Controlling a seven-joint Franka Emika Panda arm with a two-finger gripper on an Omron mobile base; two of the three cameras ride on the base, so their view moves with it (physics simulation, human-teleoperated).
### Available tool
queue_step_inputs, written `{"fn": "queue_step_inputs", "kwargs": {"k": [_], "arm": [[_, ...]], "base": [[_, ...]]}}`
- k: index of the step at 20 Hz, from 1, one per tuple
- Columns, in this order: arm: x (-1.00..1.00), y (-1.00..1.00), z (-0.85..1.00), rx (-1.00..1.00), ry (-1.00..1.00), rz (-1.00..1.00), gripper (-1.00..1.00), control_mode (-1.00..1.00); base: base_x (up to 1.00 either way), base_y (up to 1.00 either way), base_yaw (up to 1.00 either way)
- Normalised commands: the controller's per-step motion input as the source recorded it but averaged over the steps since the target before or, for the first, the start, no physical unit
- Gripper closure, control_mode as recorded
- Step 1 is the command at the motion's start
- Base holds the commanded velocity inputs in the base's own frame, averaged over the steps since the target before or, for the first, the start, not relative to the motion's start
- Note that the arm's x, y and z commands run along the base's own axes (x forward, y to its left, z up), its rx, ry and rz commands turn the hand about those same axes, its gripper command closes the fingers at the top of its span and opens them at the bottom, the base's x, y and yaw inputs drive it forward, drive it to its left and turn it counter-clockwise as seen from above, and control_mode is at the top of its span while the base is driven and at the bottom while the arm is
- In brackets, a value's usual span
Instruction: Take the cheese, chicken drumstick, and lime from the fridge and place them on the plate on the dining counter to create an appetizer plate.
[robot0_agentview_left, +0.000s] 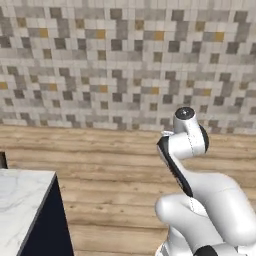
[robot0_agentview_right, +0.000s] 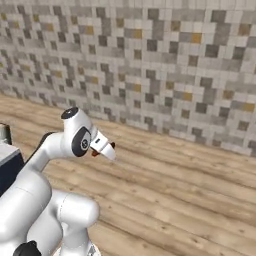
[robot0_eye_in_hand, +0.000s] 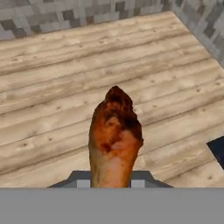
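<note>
End effector (robot0_agentview_right: 104, 148) is closed on the chicken drumstick (robot0_eye_in_hand: 114, 140), which sticks out from it above the wooden floor (robot0_eye_in_hand: 52, 96). Corner of the marble surface (robot0_agentview_left: 20, 205) is at far left, tiled wall (robot0_agentview_left: 125, 60) behind.

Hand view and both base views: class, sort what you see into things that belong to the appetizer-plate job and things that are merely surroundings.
Belongs to the job:
- reddish-brown chicken drumstick, clamped in the gripper
- white marble dining counter on its dark navy base

Merely surroundings:
- pale wooden plank floor
- grey and beige mosaic tile wall
</note>
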Motion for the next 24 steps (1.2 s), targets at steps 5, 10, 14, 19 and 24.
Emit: {"fn": "queue_step_inputs", "kwargs": {"k": [5, 10, 14, 19, 24], "arm": [[0.0, 0.0, 0.0, 0.0, 0.0, 0.0, 1.0, 1.0], [0.0, 0.0, 0.0, 0.0, 0.0, 0.0, 1.0, 1.0], [0.0, 0.0, 0.0, 0.0, 0.0, 0.0, 1.0, 1.0], [0.0, 0.0, 0.0, 0.0, 0.0, 0.0, 1.0, 1.0], [0.0, 0.0, 0.0, 0.0, 0.0, 0.0, 1.0, 1.0]], "base": [[1.0, -0.37, 0.72], [1.0, -0.68, 0.64], [1.0, -0.58, 0.68], [1.0, -0.48, 0.71], [1.0, -0.7, 0.63]]}}
